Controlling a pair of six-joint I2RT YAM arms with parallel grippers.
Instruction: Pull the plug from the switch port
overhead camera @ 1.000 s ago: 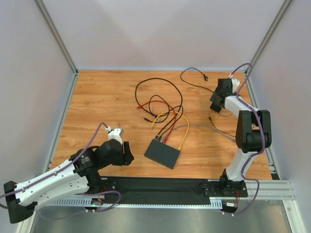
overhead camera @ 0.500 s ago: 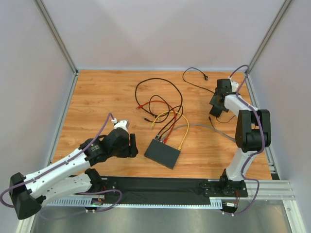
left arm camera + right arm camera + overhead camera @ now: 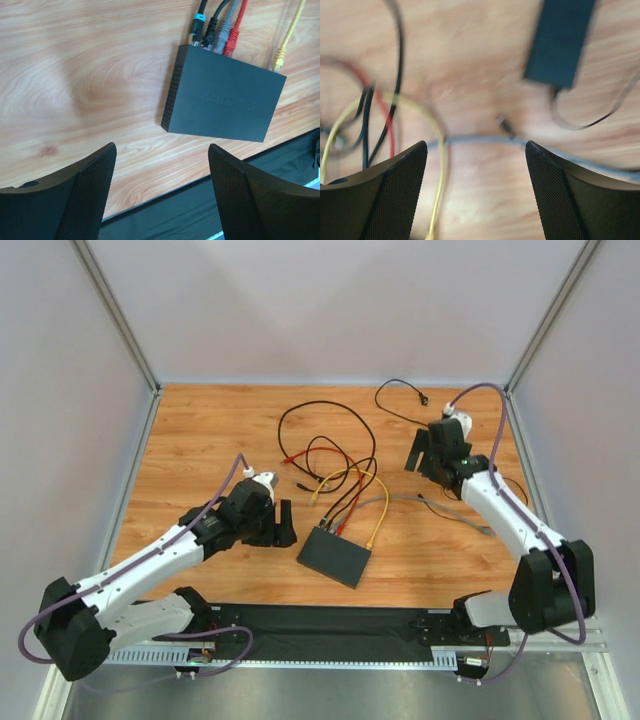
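Wood-grain table (image 3: 200,440) carries a flat black switch (image 3: 334,555) at 6 o'clock from centre. A cable tangle (image 3: 345,502) of black, red and yellow leads spreads toward 12 o'clock. A grey cable (image 3: 405,498) trails toward 3 o'clock.

On the tabletop (image 3: 200,440), the switch (image 3: 334,556) lies front-centre, cables (image 3: 351,502) entering its far edge, the left gripper (image 3: 284,524) just to its left, the right gripper (image 3: 414,452) well apart behind and to its right.

Wood-grain tabletop (image 3: 200,450) w/ plain pale walls (image 3: 330,300) — alum. posts (image 3: 118,315) at corners, even light.
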